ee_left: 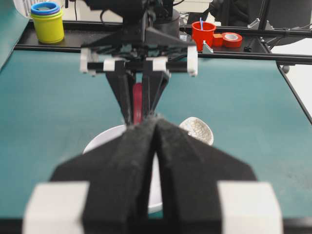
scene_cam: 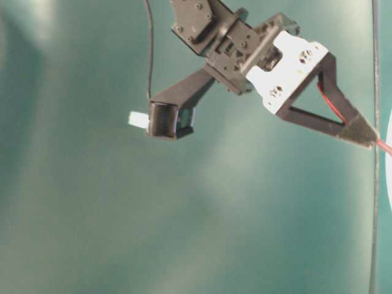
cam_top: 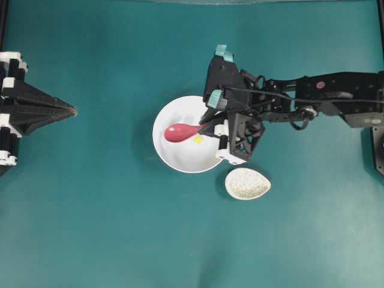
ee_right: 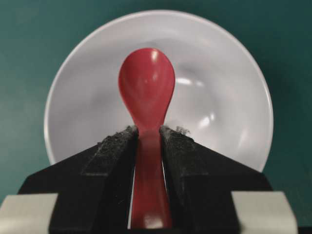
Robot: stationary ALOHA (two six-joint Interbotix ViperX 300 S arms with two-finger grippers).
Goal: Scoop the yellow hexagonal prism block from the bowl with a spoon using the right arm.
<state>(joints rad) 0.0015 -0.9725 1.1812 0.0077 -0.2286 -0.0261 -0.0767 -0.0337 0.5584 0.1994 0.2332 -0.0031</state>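
Observation:
The white bowl (cam_top: 174,157) sits mid-table, and the tiny yellow hexagonal prism block (cam_top: 198,139) lies inside it right of centre. My right gripper (cam_top: 209,125) is shut on the handle of the pink-red spoon (cam_top: 179,132), whose scoop hovers over the bowl's middle, just left of the block. In the right wrist view the spoon (ee_right: 146,85) sticks out from the right gripper (ee_right: 148,130) over the bowl (ee_right: 229,97), and the block is hidden. My left gripper (cam_top: 73,111) rests far left, shut and empty, its tips (ee_left: 156,122) pointing at the bowl (ee_left: 103,139).
A speckled egg-shaped spoon rest (cam_top: 247,183) lies just right of and below the bowl. Beyond the table's far edge a shelf carries a yellow cup with a blue lid (ee_left: 47,22), a red cup (ee_left: 202,33) and a red tape roll (ee_left: 232,39).

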